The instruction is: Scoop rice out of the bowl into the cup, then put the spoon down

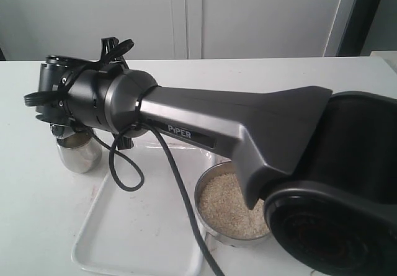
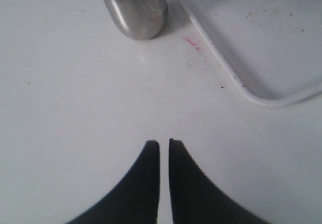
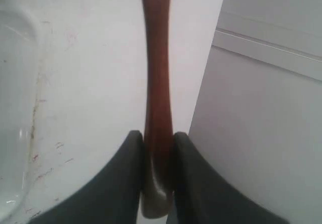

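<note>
While the right gripper (image 3: pixel 159 136) pinches the spoon (image 3: pixel 157 58), the left gripper (image 2: pixel 164 142) is nearly closed, empty. The cup (image 2: pixel 135 10) stands apart from it.

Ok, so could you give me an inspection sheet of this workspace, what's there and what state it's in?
Surface: white table, with a red smudge near the cup.
Job's things: rice in the bowl; cup upright beside the tray; spoon held by its handle.
Clutter: white tray, a few specks on it.
Grippers: right gripper shut on the spoon; left gripper shut, holding nothing.
Cables: black cable hanging from the reaching arm.
Surroundings: white cabinet doors behind.
</note>
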Controlling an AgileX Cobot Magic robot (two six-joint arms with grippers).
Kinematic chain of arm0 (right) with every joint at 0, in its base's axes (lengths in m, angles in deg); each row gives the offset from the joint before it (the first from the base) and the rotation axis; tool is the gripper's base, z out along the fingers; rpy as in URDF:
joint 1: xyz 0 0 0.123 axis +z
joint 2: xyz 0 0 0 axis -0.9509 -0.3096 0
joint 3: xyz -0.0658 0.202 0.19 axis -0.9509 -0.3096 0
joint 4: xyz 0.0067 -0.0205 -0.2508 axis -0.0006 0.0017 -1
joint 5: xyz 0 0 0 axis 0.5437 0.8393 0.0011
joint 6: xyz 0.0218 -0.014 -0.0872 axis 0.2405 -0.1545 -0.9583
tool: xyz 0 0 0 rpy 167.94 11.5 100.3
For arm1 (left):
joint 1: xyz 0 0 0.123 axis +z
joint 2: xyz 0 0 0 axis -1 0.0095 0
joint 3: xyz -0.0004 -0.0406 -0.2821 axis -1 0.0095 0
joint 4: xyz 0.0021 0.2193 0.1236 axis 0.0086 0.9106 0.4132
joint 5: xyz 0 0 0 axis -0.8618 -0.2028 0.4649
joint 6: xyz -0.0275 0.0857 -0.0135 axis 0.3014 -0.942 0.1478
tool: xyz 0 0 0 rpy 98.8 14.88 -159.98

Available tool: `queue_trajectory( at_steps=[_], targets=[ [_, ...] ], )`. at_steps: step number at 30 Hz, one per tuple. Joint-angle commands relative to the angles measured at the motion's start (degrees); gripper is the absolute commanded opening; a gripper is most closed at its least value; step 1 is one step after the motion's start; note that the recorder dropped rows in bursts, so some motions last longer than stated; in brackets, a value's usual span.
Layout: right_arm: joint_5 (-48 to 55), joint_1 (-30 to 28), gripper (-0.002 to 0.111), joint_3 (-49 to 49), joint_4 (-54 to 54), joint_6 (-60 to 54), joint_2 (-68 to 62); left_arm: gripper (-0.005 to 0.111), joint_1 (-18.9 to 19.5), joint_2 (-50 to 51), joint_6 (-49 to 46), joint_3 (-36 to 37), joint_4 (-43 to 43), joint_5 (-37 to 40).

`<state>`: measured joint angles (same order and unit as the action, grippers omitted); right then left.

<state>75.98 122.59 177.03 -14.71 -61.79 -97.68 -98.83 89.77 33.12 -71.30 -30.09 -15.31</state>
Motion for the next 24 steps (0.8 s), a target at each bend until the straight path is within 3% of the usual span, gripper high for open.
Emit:
queue_trajectory(
  at_steps=[1,24],
  targets=[
    [0.53,0.07,0.000,-0.03,-3.25,-0.43,-0.55,0.014,0.00,-0.17,0.32,0.53,-0.09,1.88],
    [2.75,0.67,0.000,-0.36,-10.30,6.42,-2.46,0.014,0.00,-0.17,0.32,0.53,-0.09,1.88]
  ],
)
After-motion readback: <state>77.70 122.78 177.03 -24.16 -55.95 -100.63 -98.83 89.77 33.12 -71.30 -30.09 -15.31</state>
